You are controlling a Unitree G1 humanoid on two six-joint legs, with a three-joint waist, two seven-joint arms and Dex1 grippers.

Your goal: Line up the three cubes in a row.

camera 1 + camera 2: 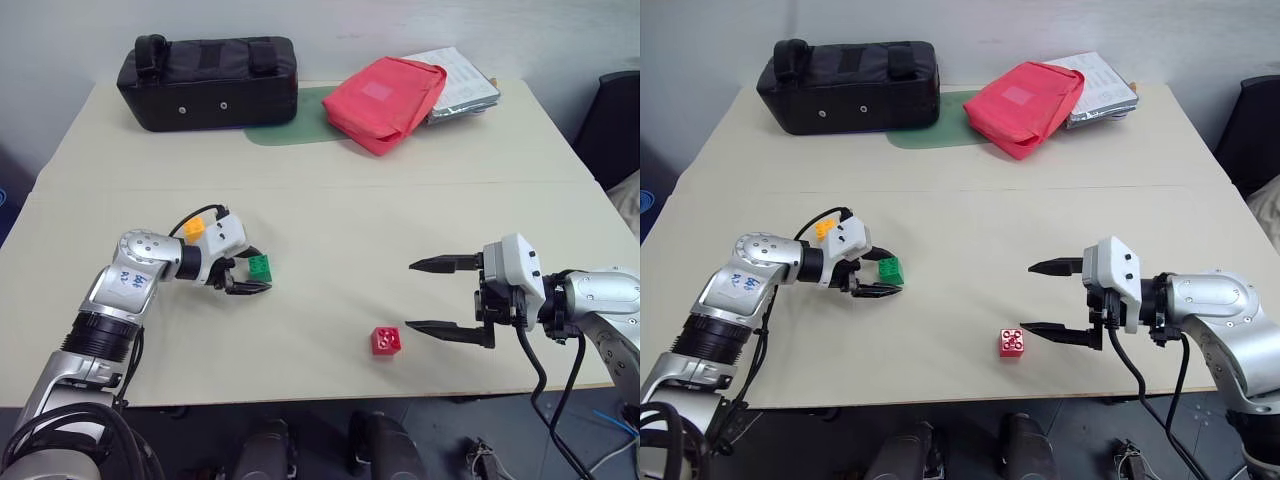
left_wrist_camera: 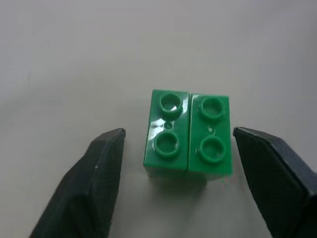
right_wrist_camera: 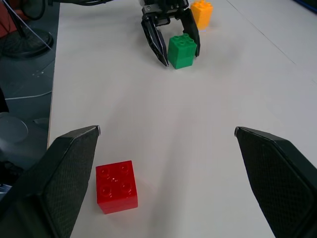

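Left gripper [image 2: 171,163] we see straddling the green cube [image 2: 187,133], fingers apart (gaps both sides), orange-yellow cube [image 1: 194,228] at its ten o'clock, right gripper [image 1: 432,296] spread wide, red cube [image 1: 386,340] beside its lower finger, at green's four o'clock.

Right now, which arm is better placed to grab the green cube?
Left. The left gripper already straddles the green cube, with fingers on both sides and a gap left on each. The right gripper hangs open well across the table, nearer the red cube.
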